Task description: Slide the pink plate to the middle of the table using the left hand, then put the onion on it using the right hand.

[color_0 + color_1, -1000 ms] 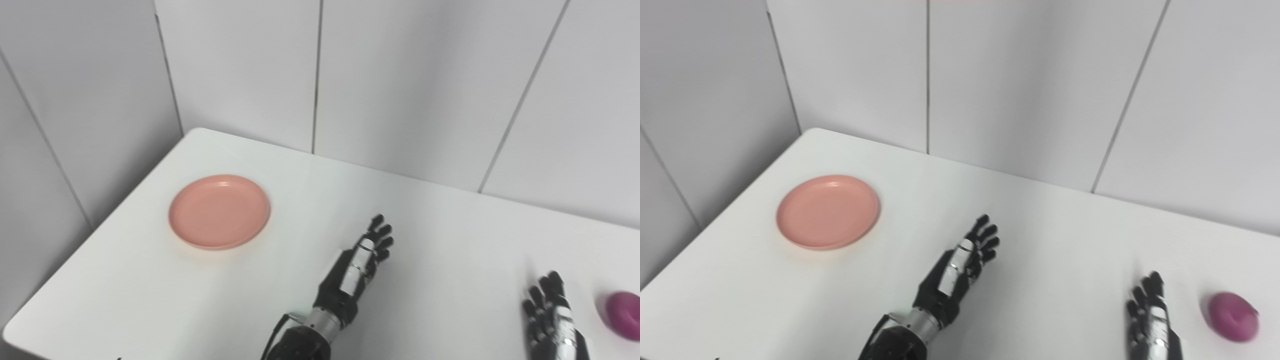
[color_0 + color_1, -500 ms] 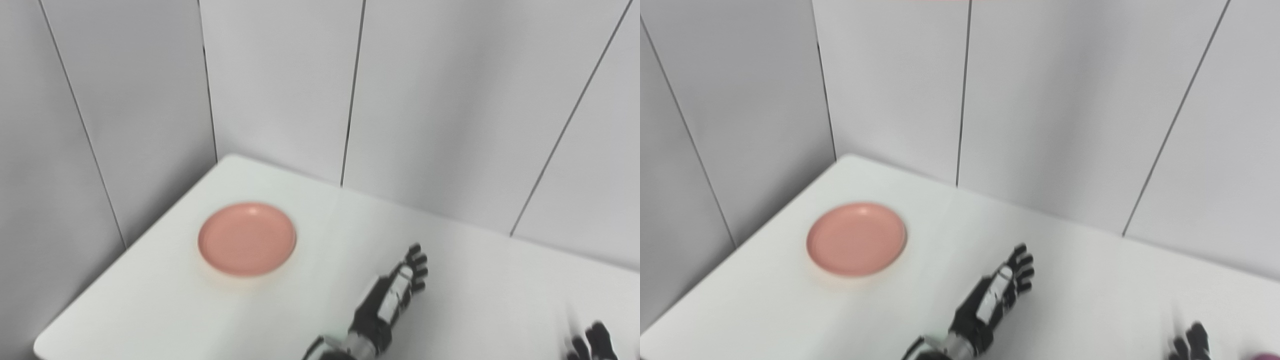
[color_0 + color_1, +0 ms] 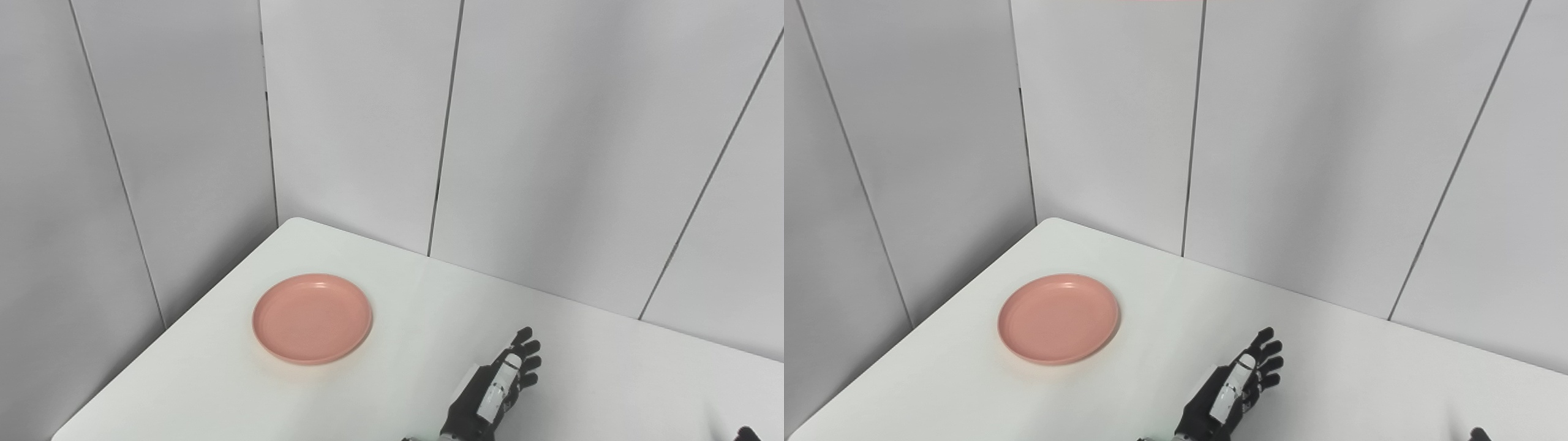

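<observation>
Although the plate and both arms sit lower in the frame than a second ago, the whole scene, wall seams included, has shifted with them, so the change is read as an upward tilt of the head cameras and not as a move of the things. Relative to the table, the plate is seen where it was, near the far left corner and well apart from the table's middle. The left hand is shown low and right of the plate, fingers spread and holding nothing, apart from the plate's rim; no advance toward the plate is evident. Of the right hand, only a dark tip is left at the bottom edge, so whether it is open or closed cannot be told. The onion, visible a second ago beside the right hand at the right edge, has been carried out of both views by the tilt; it presumably lies there still, though this cannot be confirmed.

For the task, nothing is judged done: the slide has not begun, and the left hand must first be brought across to the plate's far or left rim.
</observation>
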You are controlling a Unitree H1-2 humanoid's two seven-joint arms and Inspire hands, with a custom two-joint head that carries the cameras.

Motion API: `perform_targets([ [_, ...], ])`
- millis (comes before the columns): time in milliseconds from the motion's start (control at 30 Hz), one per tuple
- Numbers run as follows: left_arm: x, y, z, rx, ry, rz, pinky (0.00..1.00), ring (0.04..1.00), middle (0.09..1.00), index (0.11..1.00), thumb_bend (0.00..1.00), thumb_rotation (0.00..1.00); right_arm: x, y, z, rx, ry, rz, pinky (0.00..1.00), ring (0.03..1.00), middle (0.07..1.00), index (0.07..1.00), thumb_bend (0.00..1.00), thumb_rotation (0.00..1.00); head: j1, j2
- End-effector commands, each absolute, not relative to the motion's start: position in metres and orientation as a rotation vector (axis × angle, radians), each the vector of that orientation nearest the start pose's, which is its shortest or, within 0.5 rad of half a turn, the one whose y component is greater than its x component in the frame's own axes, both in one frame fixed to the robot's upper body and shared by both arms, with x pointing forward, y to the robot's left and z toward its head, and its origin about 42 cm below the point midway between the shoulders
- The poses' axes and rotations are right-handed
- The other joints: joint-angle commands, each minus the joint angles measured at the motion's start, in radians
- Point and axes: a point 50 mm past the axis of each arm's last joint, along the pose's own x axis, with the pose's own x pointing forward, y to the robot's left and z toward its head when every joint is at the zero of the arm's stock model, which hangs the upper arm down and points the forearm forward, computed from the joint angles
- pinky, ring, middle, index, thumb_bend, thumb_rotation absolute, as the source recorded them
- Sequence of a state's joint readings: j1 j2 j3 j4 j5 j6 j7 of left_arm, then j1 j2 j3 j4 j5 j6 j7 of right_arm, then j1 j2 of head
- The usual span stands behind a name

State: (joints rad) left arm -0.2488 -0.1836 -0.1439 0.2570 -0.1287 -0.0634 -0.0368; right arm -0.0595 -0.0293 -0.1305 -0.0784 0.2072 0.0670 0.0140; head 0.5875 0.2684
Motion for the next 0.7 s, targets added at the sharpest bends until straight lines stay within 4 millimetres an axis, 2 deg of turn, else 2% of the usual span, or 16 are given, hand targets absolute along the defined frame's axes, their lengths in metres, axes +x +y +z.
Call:
perform_targets([
  [0, 0.333, 0.059, 0.095, -0.317, 0.038, -0.262, 0.94, 0.954, 0.967, 0.955, 0.44, 1.00, 0.300, -0.251, 0.124, 0.187, -0.058, -0.091, 0.98, 0.956, 0.961, 0.921, 0.42, 0.95, 0.000, -0.001],
  [233, 0.333, 0.060, 0.097, -0.322, 0.036, -0.260, 0.94, 0.956, 0.967, 0.953, 0.45, 1.00, 0.299, -0.251, 0.123, 0.180, -0.065, -0.085, 0.96, 0.940, 0.951, 0.905, 0.43, 0.94, -0.004, 0.002],
  [433, 0.331, 0.064, 0.102, -0.317, 0.022, -0.257, 0.97, 0.968, 0.975, 0.967, 0.44, 1.00, 0.298, -0.249, 0.124, 0.174, -0.060, -0.086, 0.93, 0.926, 0.938, 0.893, 0.43, 0.92, -0.004, 0.010],
  [500, 0.331, 0.066, 0.106, -0.317, 0.011, -0.252, 0.98, 0.968, 0.976, 0.972, 0.45, 1.00, 0.298, -0.249, 0.124, 0.181, -0.062, -0.087, 0.88, 0.906, 0.921, 0.877, 0.44, 0.90, -0.002, 0.013],
  [667, 0.332, 0.072, 0.117, -0.330, -0.010, -0.243, 0.99, 0.975, 0.983, 0.979, 0.45, 1.00, 0.296, -0.246, 0.127, 0.181, -0.063, -0.090, 0.83, 0.889, 0.908, 0.857, 0.42, 0.90, 0.001, 0.019],
])
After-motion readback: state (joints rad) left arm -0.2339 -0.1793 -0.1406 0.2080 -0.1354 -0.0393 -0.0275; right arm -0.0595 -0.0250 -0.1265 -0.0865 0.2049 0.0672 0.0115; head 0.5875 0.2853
